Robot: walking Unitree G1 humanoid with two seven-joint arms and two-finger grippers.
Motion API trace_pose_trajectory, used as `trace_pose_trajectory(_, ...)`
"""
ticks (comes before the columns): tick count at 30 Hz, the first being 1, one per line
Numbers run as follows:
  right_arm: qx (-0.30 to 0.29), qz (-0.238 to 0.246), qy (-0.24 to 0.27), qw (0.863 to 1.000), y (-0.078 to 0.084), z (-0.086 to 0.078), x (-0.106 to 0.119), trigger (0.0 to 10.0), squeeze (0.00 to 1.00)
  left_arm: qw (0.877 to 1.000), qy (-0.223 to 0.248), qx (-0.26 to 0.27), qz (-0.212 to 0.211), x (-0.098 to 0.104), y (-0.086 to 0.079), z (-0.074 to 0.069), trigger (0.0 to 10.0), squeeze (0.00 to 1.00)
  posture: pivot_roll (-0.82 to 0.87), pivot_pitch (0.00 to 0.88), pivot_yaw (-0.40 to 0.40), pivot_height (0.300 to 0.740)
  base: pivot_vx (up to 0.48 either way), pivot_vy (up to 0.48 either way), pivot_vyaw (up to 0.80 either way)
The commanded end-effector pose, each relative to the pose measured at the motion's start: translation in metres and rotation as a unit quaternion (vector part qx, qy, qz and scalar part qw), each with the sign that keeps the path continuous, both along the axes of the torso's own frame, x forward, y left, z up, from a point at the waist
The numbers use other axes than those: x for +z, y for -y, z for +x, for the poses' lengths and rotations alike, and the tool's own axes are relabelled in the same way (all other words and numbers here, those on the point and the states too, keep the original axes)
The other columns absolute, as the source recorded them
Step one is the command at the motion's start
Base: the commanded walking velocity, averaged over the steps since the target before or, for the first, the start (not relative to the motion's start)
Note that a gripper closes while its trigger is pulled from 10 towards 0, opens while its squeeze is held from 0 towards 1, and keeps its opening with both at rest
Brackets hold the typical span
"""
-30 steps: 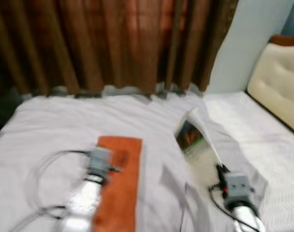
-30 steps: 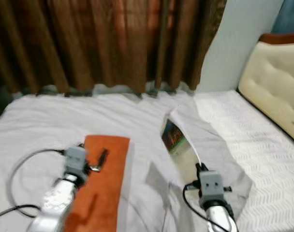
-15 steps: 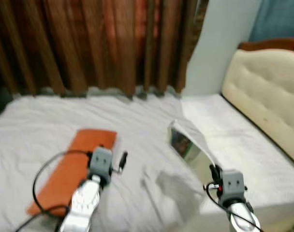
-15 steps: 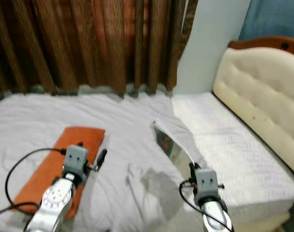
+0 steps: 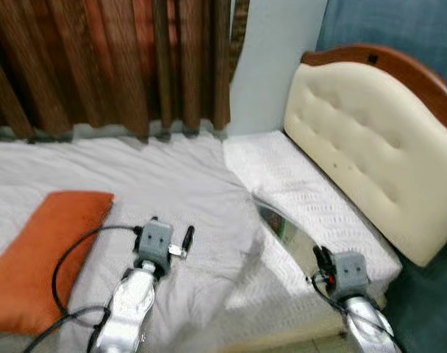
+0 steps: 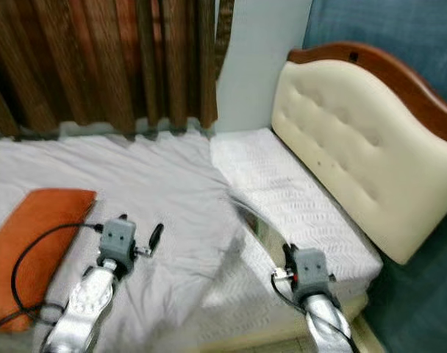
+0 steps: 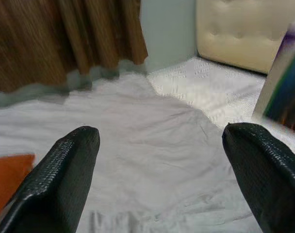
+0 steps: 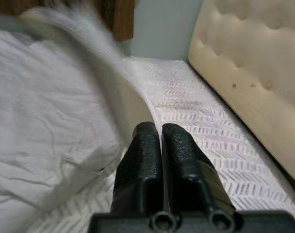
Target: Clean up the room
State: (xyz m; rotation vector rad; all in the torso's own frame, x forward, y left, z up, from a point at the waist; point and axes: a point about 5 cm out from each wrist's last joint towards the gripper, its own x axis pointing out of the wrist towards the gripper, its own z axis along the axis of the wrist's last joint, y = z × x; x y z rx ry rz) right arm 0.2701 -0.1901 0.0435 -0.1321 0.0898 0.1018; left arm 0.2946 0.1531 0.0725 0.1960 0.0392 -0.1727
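Observation:
My right gripper (image 5: 318, 255) is shut on a thin glossy magazine (image 5: 281, 223), held over the bed's near right corner. In the right wrist view the two black fingers (image 8: 146, 145) are pressed together on its pale edge, and the magazine (image 8: 89, 53) is a blur. My left gripper (image 5: 182, 243) hovers open above the grey bedsheet (image 5: 157, 184), its fingers (image 7: 65, 170) wide apart with nothing between them. The magazine's coloured cover (image 7: 283, 82) shows beside that gripper. An orange pillow (image 5: 40, 257) lies on the bed to the left of the left arm.
A cream tufted headboard (image 5: 356, 147) with a brown wooden rim stands at the right, against a blue wall (image 5: 400, 29). Brown curtains (image 5: 98, 66) hang behind the bed. Bare white mattress (image 5: 282, 173) runs along the headboard. Black cables loop off both wrists.
The whole view has swung to the right: the pillow slid to the left edge and the headboard came into full view. The right gripper still holds the magazine, and the left stays open.

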Motion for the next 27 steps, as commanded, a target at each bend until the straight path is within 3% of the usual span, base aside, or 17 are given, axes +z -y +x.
trace_pose_trajectory(1, 0.003, 0.001, 0.021, 1.0, 0.001, 0.007, 0.01, 0.0, 0.0, 1.0, 0.006, 0.004, 0.004, 0.003, 0.0, 0.003, 10.0, 0.0, 0.05, 0.0, -0.082, 0.74, 0.345, -0.33, 0.0)
trace_pose_trajectory(23, 0.044, 0.013, 0.004, 0.999, -0.008, 0.01, 0.005, 0.0, 0.0, 0.999, 0.007, 0.038, 0.01, 0.0, -0.008, 0.001, 10.0, 0.0, 0.07, 0.0, -0.103, 0.74, 0.347, -0.327, 0.0)
trace_pose_trajectory(27, 0.051, 0.014, -0.001, 0.999, -0.009, 0.01, 0.004, 0.0, 0.0, 0.998, 0.001, 0.054, 0.021, -0.002, -0.01, 0.001, 10.0, 0.0, 0.07, 0.0, -0.105, 0.74, 0.0, 0.0, 0.0)
